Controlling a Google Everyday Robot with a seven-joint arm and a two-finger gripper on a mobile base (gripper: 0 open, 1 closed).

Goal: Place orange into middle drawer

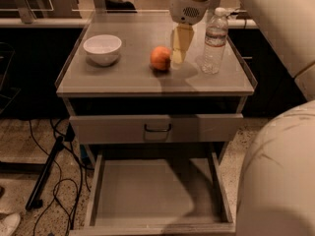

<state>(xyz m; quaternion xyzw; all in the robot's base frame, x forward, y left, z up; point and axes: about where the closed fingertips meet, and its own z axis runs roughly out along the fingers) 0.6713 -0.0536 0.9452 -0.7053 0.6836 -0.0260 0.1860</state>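
A grey desk [128, 80] stands on a speckled floor [29, 132], and black cables [51, 181] lie on the floor at its left side. On the desk, a white bowl [102, 48] sits near the left edge, mouth up. A clear water bottle [215, 41] stands upright near the right edge.

The orange [160, 58] rests on the desk nearer the front edge than the back edge, a little to the right of the middle. It is well apart from the bowl. It is round, so I can name no long axis and no pointing direction.

The end effector [180, 50] hangs tip down over the desk, just beside the orange on its right-back side, between the orange and the bottle. I cannot tell if it is open or closed. The orange is not in its hold.

Under the desk top there is a closed drawer front with a dark handle [157, 128]. Below it the middle drawer [147, 193] is pulled out toward the camera, open side up. Its long axis runs parallel to the front edge of the desk. A pale robot body part [283, 181] covers the lower right corner of the view, beside the drawer's right wall.
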